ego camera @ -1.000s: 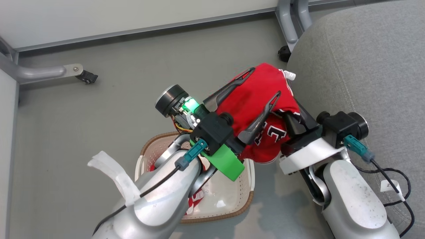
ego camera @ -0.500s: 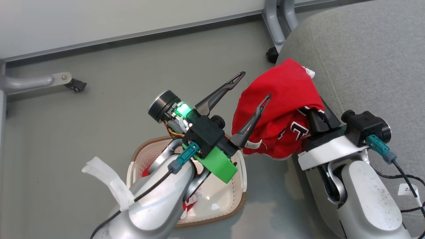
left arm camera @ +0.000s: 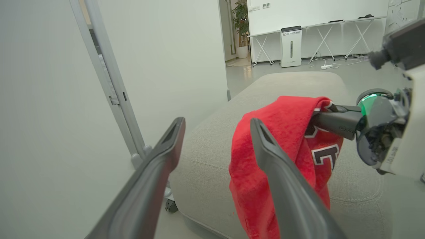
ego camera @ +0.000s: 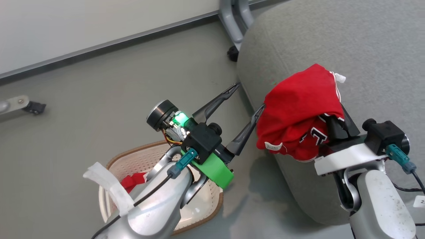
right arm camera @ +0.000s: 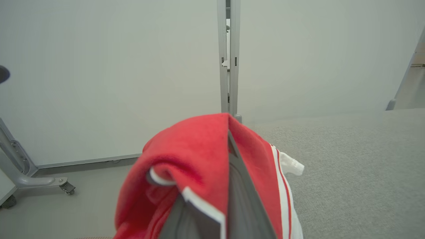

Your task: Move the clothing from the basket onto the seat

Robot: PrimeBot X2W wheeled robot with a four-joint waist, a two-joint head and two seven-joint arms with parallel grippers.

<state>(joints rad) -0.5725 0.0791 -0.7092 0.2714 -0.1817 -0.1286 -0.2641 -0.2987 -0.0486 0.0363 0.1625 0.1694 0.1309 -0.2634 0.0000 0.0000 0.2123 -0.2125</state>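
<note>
My right gripper (right arm camera: 232, 159) is shut on the red jersey (ego camera: 298, 106), which drapes over its fingers with black-and-white numerals and a white tag showing. It holds the jersey (left arm camera: 285, 119) above the near-left edge of the light-grey seat (ego camera: 332, 36); I cannot tell whether the cloth touches the cushion. My left gripper (ego camera: 249, 96) stands open and empty just left of the jersey, above the floor. Below my left arm sits the cream basket (ego camera: 132, 157) with a second piece of red clothing (ego camera: 132, 181) in it, mostly hidden by the arm.
A grey frame leg with a black caster (ego camera: 232, 53) stands by the seat's far-left corner. Another caster (ego camera: 33, 108) sits at the far left by the white partition wall (ego camera: 83, 26). A black cable (ego camera: 403, 189) hangs from my right wrist camera at the right.
The head camera has swung right. My right gripper has carried the jersey rightward out from between the open left fingers to above the seat's edge. The left gripper stays open.
</note>
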